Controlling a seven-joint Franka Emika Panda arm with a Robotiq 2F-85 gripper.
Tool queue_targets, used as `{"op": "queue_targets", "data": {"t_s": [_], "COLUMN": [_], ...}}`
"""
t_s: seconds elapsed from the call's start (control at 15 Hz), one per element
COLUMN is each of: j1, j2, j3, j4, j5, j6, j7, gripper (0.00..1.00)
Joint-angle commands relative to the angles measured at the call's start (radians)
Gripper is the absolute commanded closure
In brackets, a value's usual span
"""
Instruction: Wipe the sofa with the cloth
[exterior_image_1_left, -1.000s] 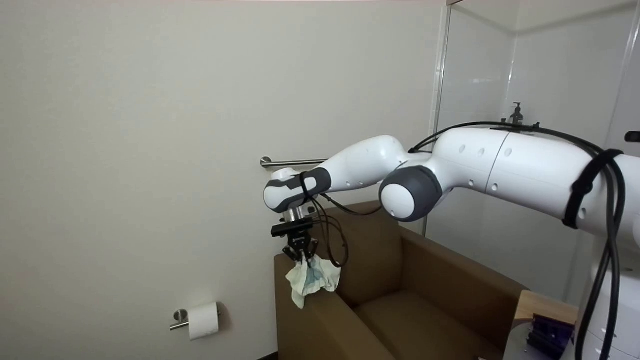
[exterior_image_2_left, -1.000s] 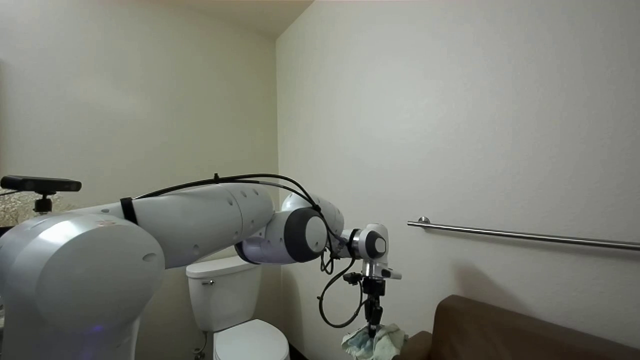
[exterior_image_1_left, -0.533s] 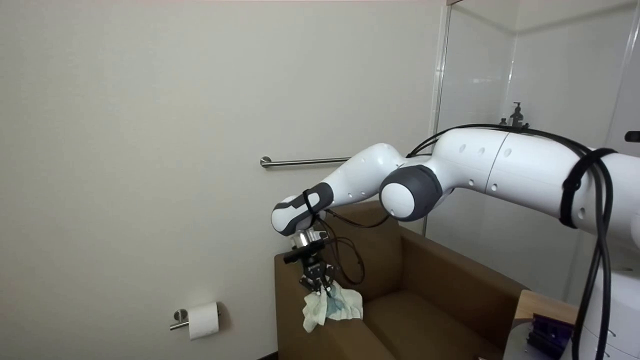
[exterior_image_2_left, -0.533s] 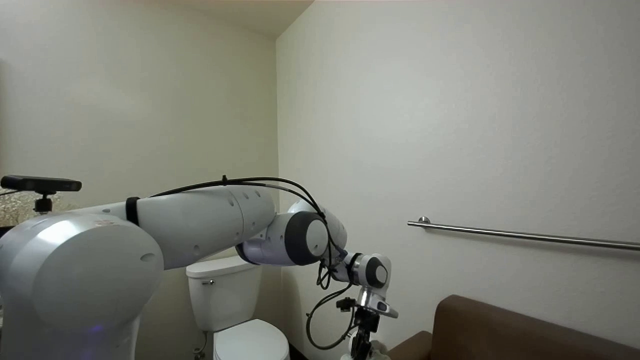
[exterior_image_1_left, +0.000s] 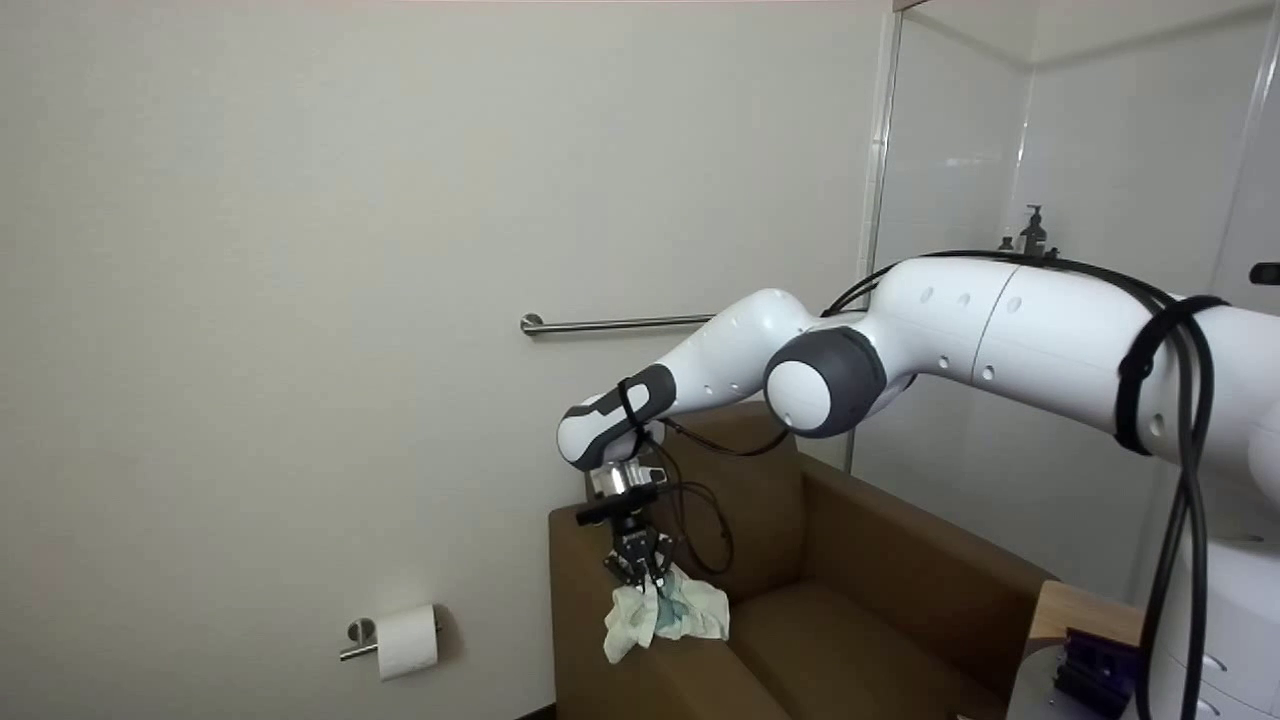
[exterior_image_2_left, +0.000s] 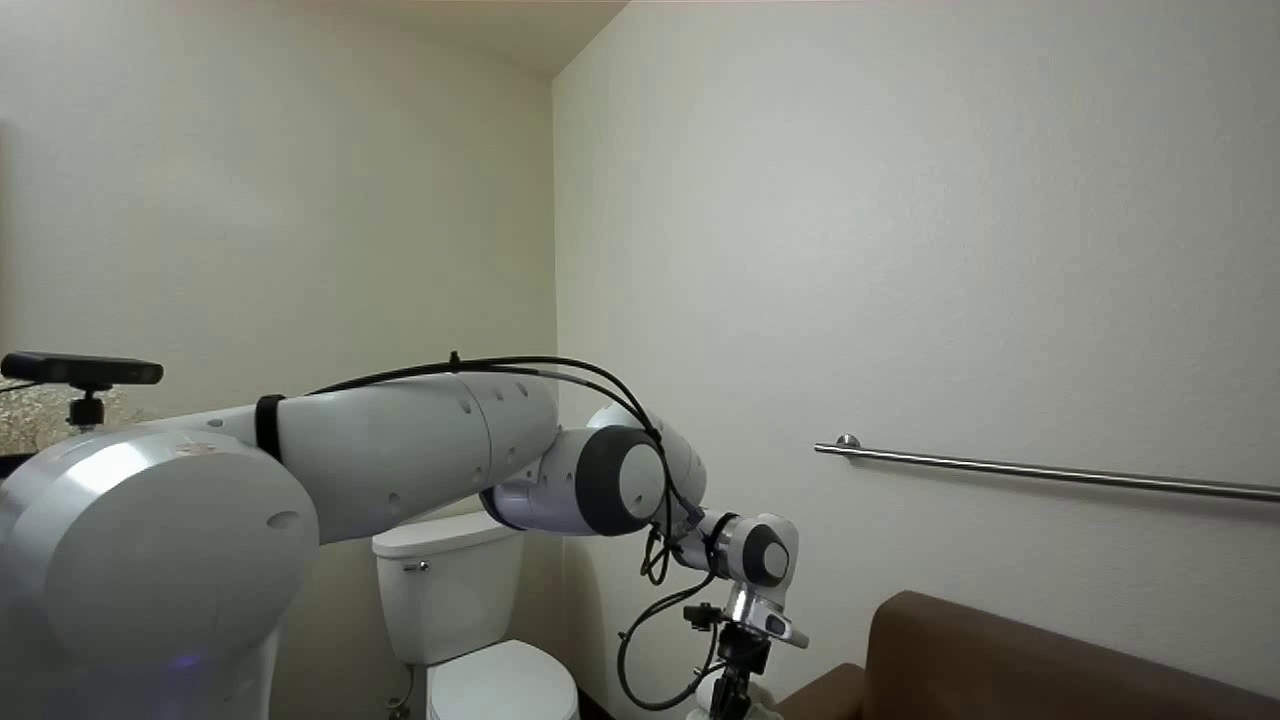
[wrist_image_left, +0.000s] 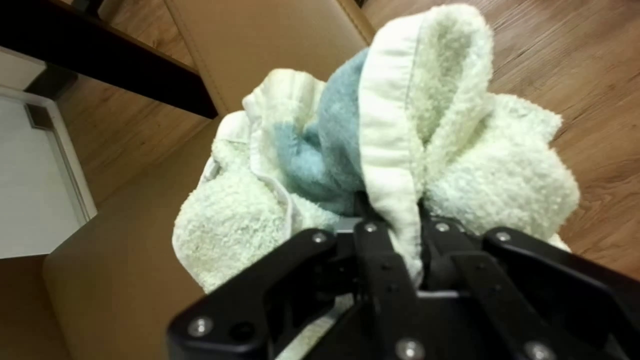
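Note:
The cloth (exterior_image_1_left: 690, 608) is pale cream terry with a blue-grey patch. It is bunched and draped on the near armrest of the brown sofa (exterior_image_1_left: 870, 640) in an exterior view. My gripper (exterior_image_1_left: 650, 585) points down and is tilted above that armrest. In the wrist view the gripper (wrist_image_left: 392, 207) is shut on a fold of the cloth (wrist_image_left: 500, 175), which spreads out on both sides of the fingers over the sofa (wrist_image_left: 135, 240). In an exterior view the sofa back (exterior_image_2_left: 1000, 660) shows, and the fingertips and most of the cloth are cut off by the bottom edge.
A towel bar (exterior_image_1_left: 610, 325) is on the wall behind the sofa. A toilet paper roll (exterior_image_1_left: 407, 642) hangs left of it. A toilet (exterior_image_2_left: 500, 680) stands beyond the arm. A dark beam (wrist_image_left: 125, 65) shows beside the sofa. A purple object (exterior_image_1_left: 1095, 675) lies by the robot base.
My gripper and the cloth have moved down and to the right along the armrest in an exterior view, and the gripper has tilted. Over the last half second the motion is slight.

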Motion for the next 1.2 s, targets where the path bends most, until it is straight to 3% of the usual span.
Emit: {"op": "queue_targets", "data": {"t_s": [0.0, 0.4, 0.53, 1.0, 1.13], "j1": [0.014, 0.030, 0.040, 0.067, 0.082], "j2": [0.059, 0.142, 0.072, 0.078, 0.083], "j3": [-0.021, -0.047, -0.051, -0.110, -0.130], "j4": [0.069, 0.251, 0.146, 0.134, 0.152], "j5": [-0.028, -0.096, -0.136, -0.232, -0.252], "j6": [0.142, 0.183, 0.281, 0.655, 0.703], "j7": [-0.010, 0.014, 0.019, 0.105, 0.122], "gripper": [0.91, 0.92, 0.91, 0.91, 0.91]}}
